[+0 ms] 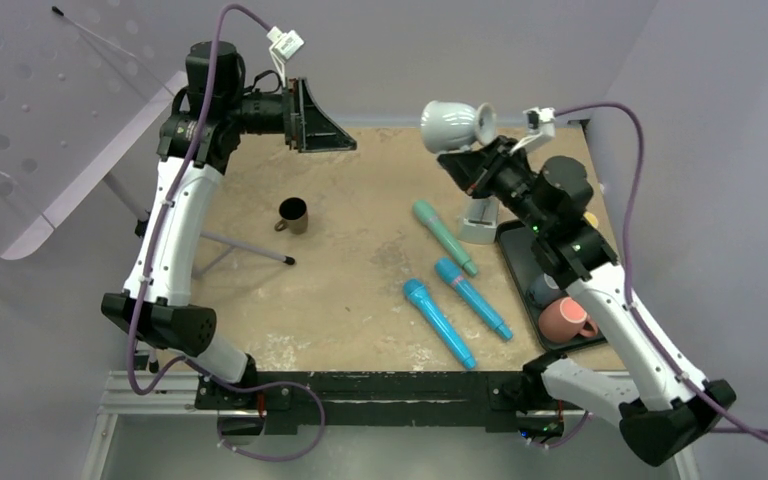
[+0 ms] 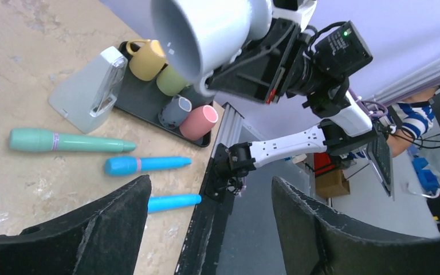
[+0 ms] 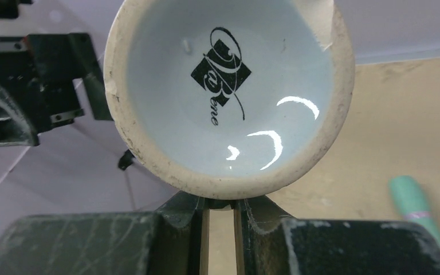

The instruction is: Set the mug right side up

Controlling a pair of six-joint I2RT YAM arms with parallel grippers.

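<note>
We hold the white mug (image 1: 448,124) sideways above the worktop (image 1: 360,260), right gripper (image 1: 478,140) clamped on it; left gripper (image 1: 318,118) gapes, apart from the mug.

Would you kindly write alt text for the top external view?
The right gripper holds a white mug on its side above the table; the open left gripper faces it. A dark mug stands upright on the table.

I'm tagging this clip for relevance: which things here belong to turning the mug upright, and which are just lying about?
In the job: white mug, held aloft; right gripper, shut on it; left gripper, open, facing it.
Lying about: small dark mug; green toy microphone; two blue toy microphones; grey wedge; black tray; yellow mug; green mug; grey mug; pink mug.
</note>
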